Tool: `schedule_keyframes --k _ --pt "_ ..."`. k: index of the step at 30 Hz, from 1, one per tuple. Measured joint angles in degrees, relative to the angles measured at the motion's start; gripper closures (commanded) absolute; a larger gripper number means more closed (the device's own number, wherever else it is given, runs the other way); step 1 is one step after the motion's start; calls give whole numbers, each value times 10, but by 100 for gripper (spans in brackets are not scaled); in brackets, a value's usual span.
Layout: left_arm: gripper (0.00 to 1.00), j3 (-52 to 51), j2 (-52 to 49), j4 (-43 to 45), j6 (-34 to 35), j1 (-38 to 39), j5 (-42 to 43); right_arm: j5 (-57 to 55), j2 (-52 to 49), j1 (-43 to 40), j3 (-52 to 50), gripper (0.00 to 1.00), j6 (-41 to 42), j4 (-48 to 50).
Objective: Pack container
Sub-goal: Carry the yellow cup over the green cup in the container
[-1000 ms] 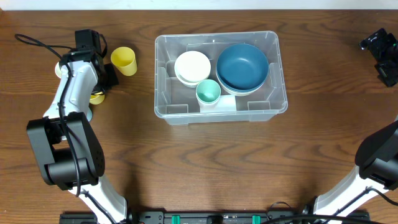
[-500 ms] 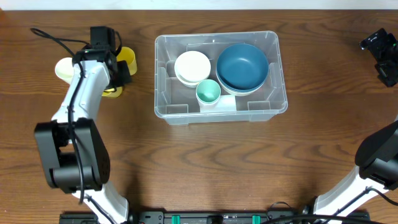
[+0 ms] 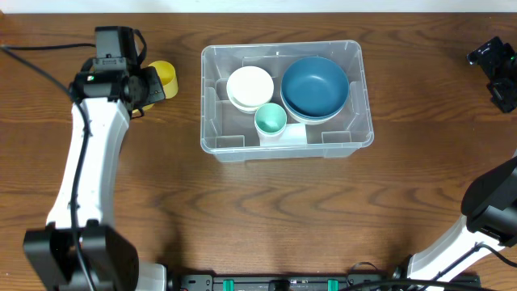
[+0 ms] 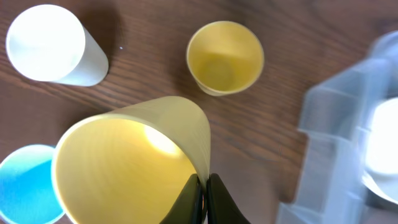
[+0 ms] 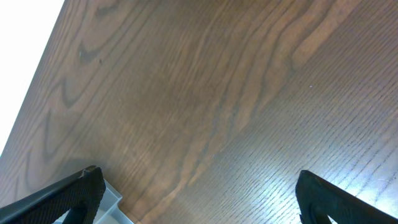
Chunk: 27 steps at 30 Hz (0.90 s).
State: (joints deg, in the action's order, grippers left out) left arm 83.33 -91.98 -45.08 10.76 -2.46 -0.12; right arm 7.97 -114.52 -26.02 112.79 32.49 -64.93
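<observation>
Your left gripper (image 4: pixel 202 188), at the upper left of the overhead frame, has its jaws clamped on the wall of a yellow cup (image 4: pixel 130 168). That rim grip probably lets it go in mouth-up. Below it on the table (image 3: pixel 283 210) stand a second yellow cup (image 4: pixel 225 57), a white cup (image 4: pixel 53 43) and a blue cup (image 4: pixel 25 180). The container (image 3: pixel 218 145) sits at centre, holding a white bowl (image 3: pixel 250 85), a blue bowl (image 3: pixel 315 85) and a teal cup (image 3: pixel 271 119). Your right gripper (image 5: pixel 199 186) is parked at upper right, jaws wide apart and empty.

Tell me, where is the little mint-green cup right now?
In the overhead view, the mint-green cup stands inside the clear container, near its middle, next to the white bowl and the blue bowl.
</observation>
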Motion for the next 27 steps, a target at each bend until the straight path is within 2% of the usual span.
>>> schedule_keyframes --k 4,11,19,27 --pt "94 0 43 -13 2 18 40 0 0 0 0 1 0 0" --pt "94 0 95 -14 -3 130 90 0 0 0 0 1 0 0" --pt "94 0 91 -9 -34 259 100 0 0 0 0 1 0 0" --pt "94 0 65 8 -47 311 84 0 0 0 0 1 0 0"
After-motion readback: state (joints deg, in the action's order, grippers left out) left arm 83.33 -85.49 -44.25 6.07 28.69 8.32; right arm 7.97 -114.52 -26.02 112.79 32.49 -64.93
